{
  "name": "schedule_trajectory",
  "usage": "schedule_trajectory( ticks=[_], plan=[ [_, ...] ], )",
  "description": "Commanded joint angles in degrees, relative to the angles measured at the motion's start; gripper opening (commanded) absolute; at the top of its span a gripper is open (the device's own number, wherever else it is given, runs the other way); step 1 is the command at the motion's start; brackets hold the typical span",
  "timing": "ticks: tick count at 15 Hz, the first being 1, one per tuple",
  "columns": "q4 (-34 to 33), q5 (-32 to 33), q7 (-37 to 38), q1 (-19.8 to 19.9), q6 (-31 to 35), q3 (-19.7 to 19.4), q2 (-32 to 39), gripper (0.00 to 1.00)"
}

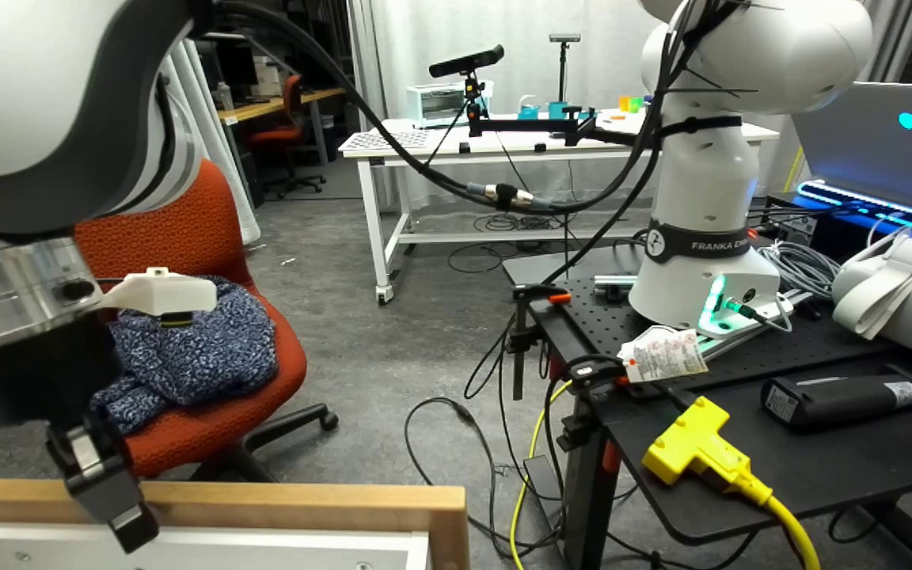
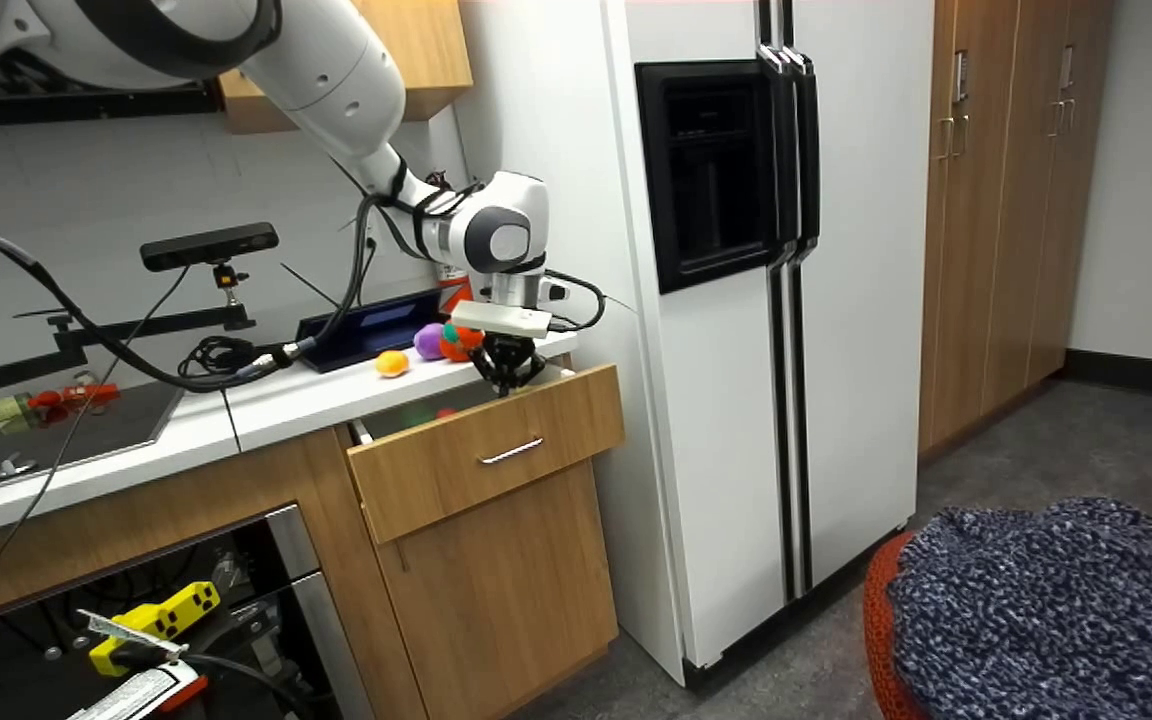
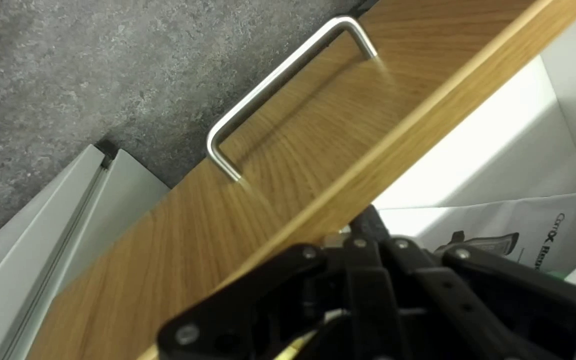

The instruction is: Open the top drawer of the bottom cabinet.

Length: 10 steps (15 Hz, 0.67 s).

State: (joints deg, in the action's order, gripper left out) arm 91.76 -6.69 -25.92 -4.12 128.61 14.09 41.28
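The top drawer stands partly open below the counter, its wood front (image 2: pixel 456 465) pulled out from the cabinet. Its pale wood edge (image 1: pixel 305 497) and white inside also show in an exterior view. In the wrist view the drawer front (image 3: pixel 293 145) runs diagonally, with a metal bar handle (image 3: pixel 274 82) on its outer face. My gripper (image 3: pixel 368 222) looks shut, its fingers together. The fingertips are on the inner side of the front's top edge, close against it; whether they touch cannot be told. In both exterior views the gripper (image 1: pixel 133 529) points down at the drawer (image 2: pixel 504 388). Nothing is held.
A printed white sheet (image 3: pixel 508 225) lies inside the drawer. A white fridge (image 2: pixel 856 300) stands beside the cabinet. The counter (image 2: pixel 286 405) holds an orange fruit (image 2: pixel 392 363) and a purple one (image 2: pixel 429 341). A red chair (image 1: pixel 203 427) stands in front of the drawer.
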Motion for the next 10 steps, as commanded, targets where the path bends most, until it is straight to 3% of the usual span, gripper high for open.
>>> schedule_trajectory(
  ticks=[1,10],
  plan=[
    [3.2,1.4,3.2,-0.1,-1.3,-1.7,-2.7,0.00],
    [17.4,5.2,14.7,-1.5,-3.4,-6.3,-13.3,0.00]
  ],
)
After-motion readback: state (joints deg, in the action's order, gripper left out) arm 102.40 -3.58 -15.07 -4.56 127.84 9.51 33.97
